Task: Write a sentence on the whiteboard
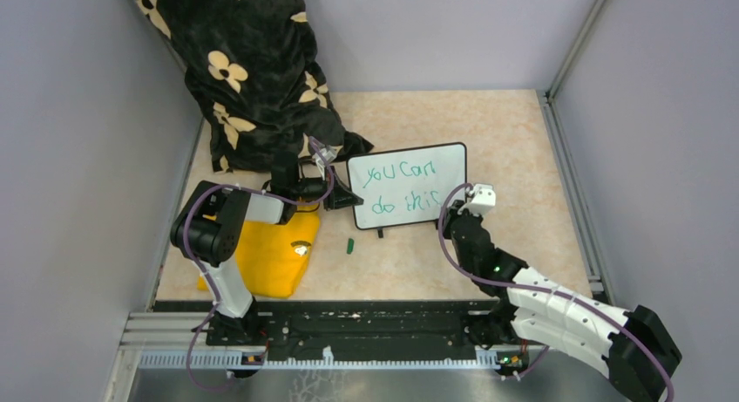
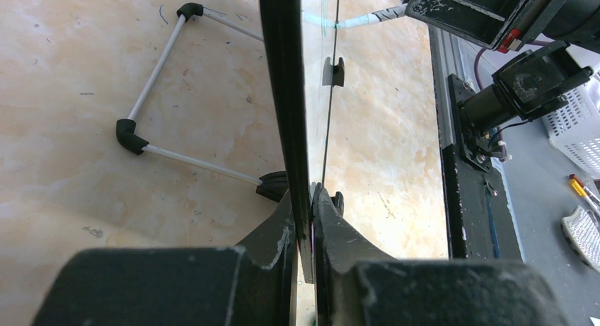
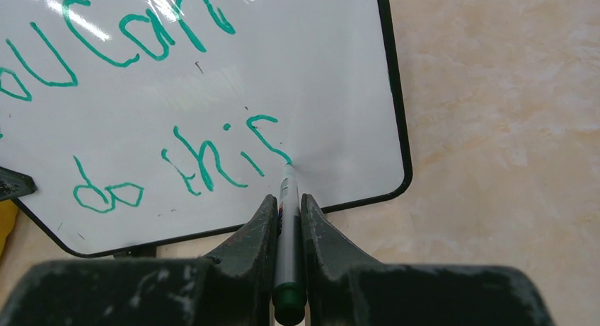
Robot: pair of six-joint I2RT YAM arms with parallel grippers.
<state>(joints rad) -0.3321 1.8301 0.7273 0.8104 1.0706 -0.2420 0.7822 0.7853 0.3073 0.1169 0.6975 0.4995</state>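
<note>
The whiteboard (image 1: 449, 162) stands tilted on the table, and the green sentence (image 1: 396, 173) on it reads "you can do this" in two lines. My left gripper (image 1: 342, 197) is shut on the board's left edge. The left wrist view shows that edge (image 2: 283, 92) edge-on between the jaws of the left gripper (image 2: 304, 193). My right gripper (image 3: 287, 199) is shut on a green marker (image 3: 286, 234). Its tip touches the whiteboard (image 3: 318, 71) at the tail of the last letter of the sentence (image 3: 194, 160). From above, the right gripper (image 1: 451, 210) sits at the board's lower right.
A black cloth with yellow flowers (image 1: 253, 71) hangs at the back left. A yellow cloth (image 1: 270, 258) lies under the left arm. A green marker cap (image 1: 349, 245) lies in front of the board. The board's wire stand (image 2: 152, 85) rests behind it. Grey walls enclose the table.
</note>
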